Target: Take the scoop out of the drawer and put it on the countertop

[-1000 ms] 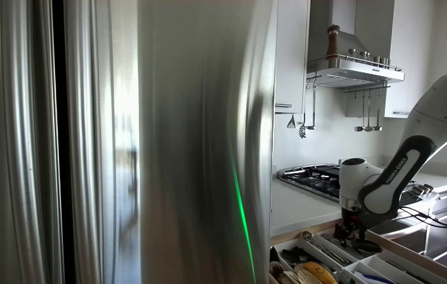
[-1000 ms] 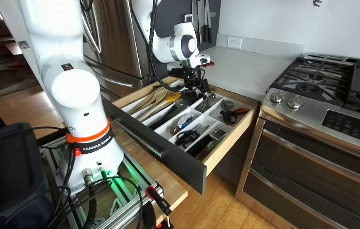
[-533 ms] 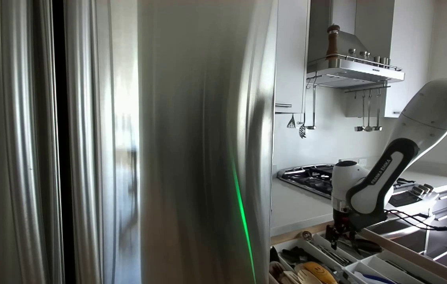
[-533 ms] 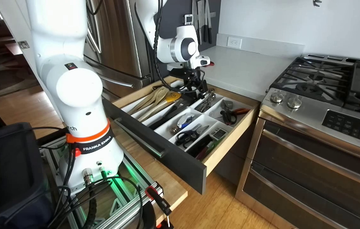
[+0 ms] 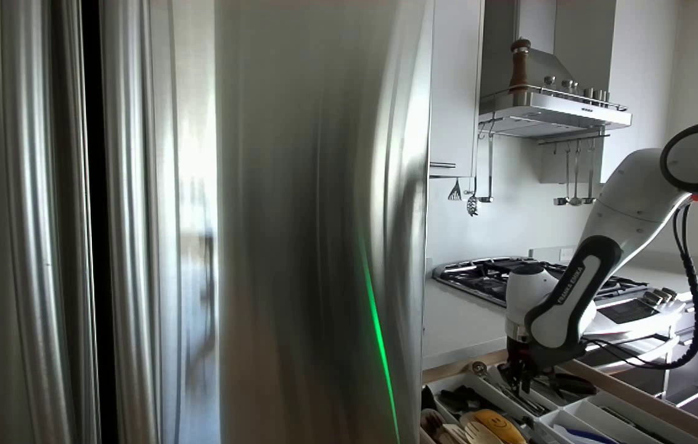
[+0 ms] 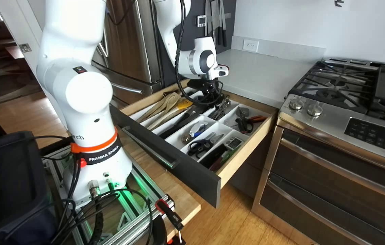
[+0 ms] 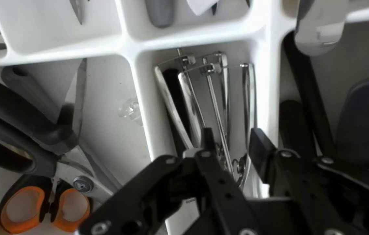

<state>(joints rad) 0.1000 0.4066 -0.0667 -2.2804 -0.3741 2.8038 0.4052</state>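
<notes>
Hanging moderately parted and apparently empty at the wrist view's lower centre, the pincer (image 7: 232, 136) could snag two of the likely scoops (image 7: 190, 104) at once, since they lie crowded together in the white compartment (image 7: 267, 81) at mid-frame.

I'm holding the arm (image 5: 626, 191) bent, slanting down to a low wrist (image 5: 523, 299) in both exterior views. The base (image 6: 111, 163) is standing upright in an exterior view, well apart from the wrist. The fingers (image 7: 208, 140) are pointing down below it; in the wrist view they're standing apart, a clear gap showing between them.
</notes>
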